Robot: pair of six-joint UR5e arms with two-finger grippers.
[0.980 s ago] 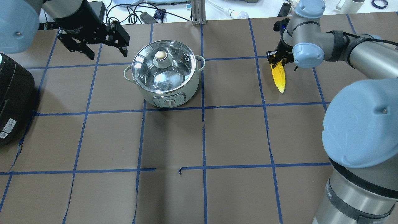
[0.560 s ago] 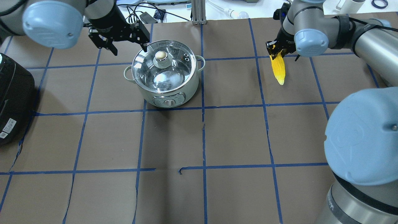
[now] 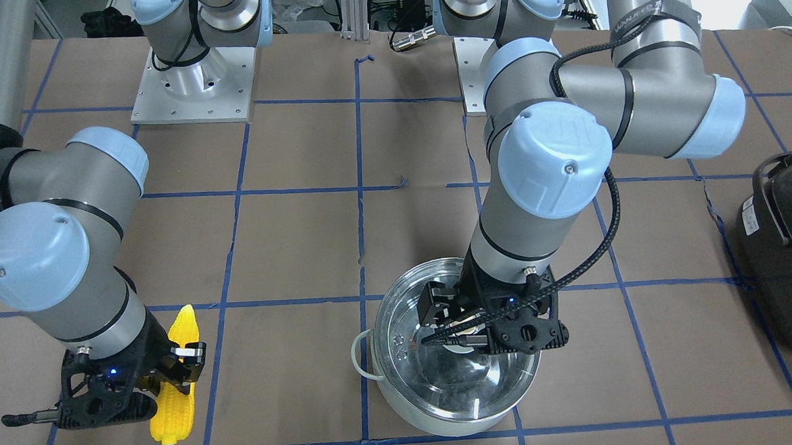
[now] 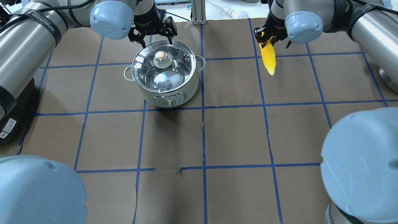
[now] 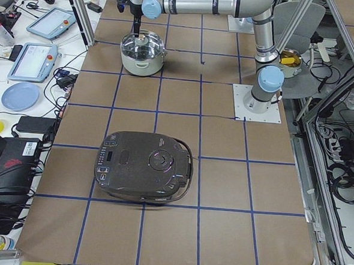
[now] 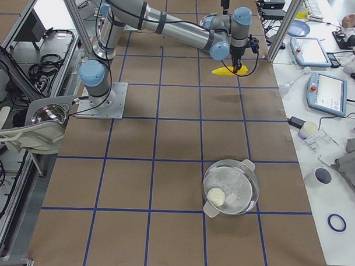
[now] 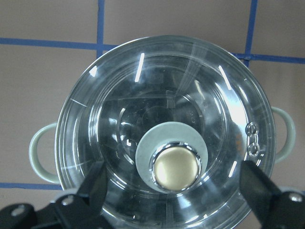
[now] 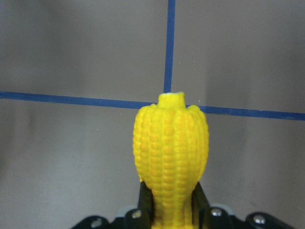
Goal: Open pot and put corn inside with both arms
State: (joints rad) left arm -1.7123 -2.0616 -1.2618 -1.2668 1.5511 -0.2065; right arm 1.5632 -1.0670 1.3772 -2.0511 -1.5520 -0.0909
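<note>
Your left gripper (image 4: 157,41), jaws spread, hovers over the knobbed clear glass lid (image 4: 169,73) of the pale green-white pot (image 4: 174,93) by the bench's far edge, the right gripper (image 4: 266,38) clenching the yellow plastic corn cob (image 4: 269,59) near the far right corner: pinch off-centre and that lid may slip.

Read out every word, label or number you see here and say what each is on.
"WANEED", as best I can read: black strap around the silver-grey left arm.
White stickers on the large dark grey appliance: too small to read.
Control panel on the pale green-white pot's front: markings too blurred to read.
</note>
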